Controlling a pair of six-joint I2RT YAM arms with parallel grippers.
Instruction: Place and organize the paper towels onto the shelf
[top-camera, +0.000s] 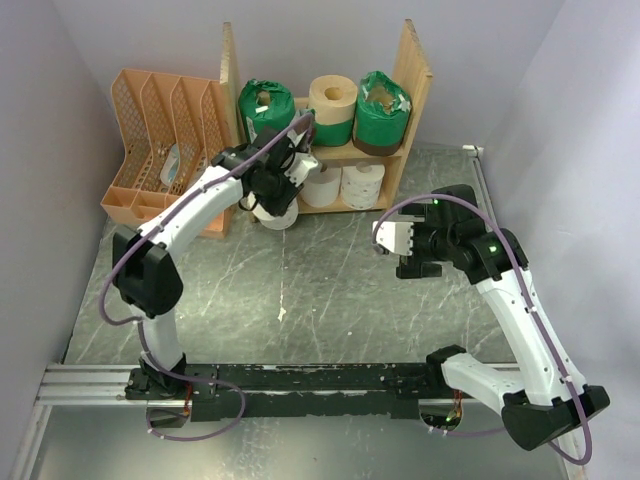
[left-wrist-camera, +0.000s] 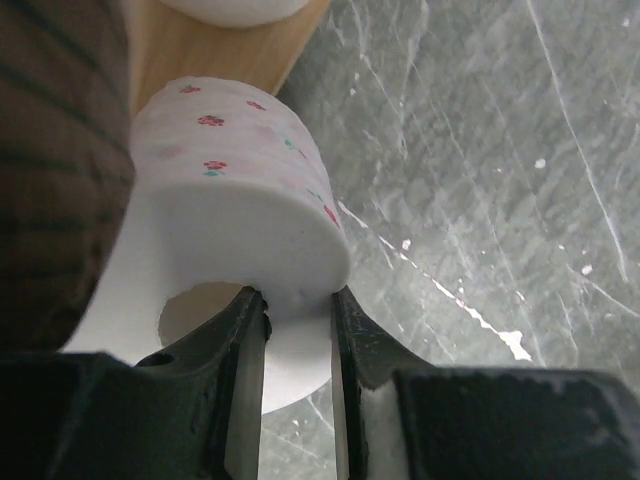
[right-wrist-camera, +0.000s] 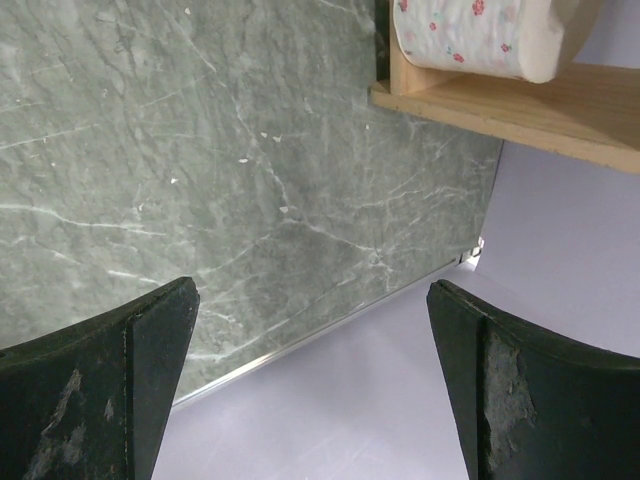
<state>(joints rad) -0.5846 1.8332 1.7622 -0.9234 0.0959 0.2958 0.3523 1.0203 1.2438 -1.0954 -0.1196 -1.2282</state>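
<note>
The wooden shelf (top-camera: 412, 70) stands at the back. Its top board holds a green-wrapped roll (top-camera: 262, 105), a cream roll (top-camera: 332, 98) and another green-wrapped roll (top-camera: 384, 105). Two white rolls (top-camera: 362, 182) sit on the lower board. My left gripper (top-camera: 272, 190) is at the shelf's lower left front. It is shut on the wall of a white flower-print roll (left-wrist-camera: 240, 200), one finger inside the core and one outside (left-wrist-camera: 298, 300). The roll hangs just above the table by the lower board (left-wrist-camera: 200, 50). My right gripper (top-camera: 386, 240) is open and empty (right-wrist-camera: 315, 300), right of the table's middle.
An orange lattice file rack (top-camera: 165, 140) stands left of the shelf, close to my left arm. A flower-print roll (right-wrist-camera: 470, 35) on the shelf's lower board (right-wrist-camera: 520, 110) shows in the right wrist view. The marbled table (top-camera: 300, 300) is walled on three sides.
</note>
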